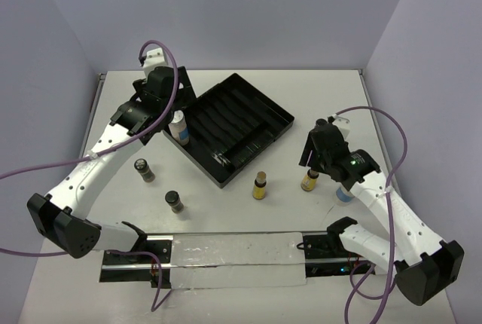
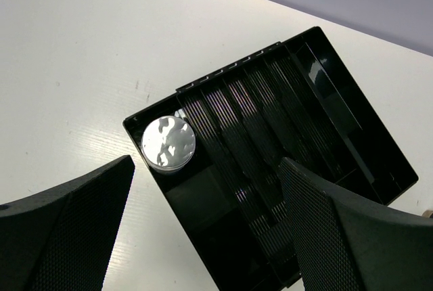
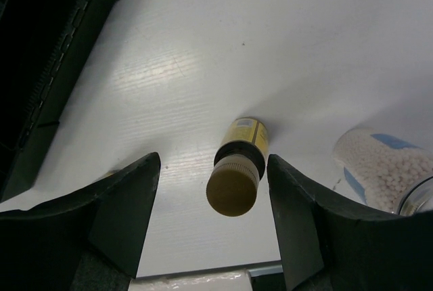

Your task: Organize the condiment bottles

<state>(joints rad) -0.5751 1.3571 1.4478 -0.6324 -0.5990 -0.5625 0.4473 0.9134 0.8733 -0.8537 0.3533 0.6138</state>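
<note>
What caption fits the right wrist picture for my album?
Right arm's open jaws either side of an amber bottle standing on the white table.

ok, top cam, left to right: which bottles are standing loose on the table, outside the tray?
far dark bottle → near dark bottle → left amber bottle → right amber bottle → blue-labelled bottle, partly hidden.

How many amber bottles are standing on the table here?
2. One amber bottle stands just in front of the black tray; the other amber bottle is to its right, below the right gripper's open jaws. The arms may hide others.
</note>
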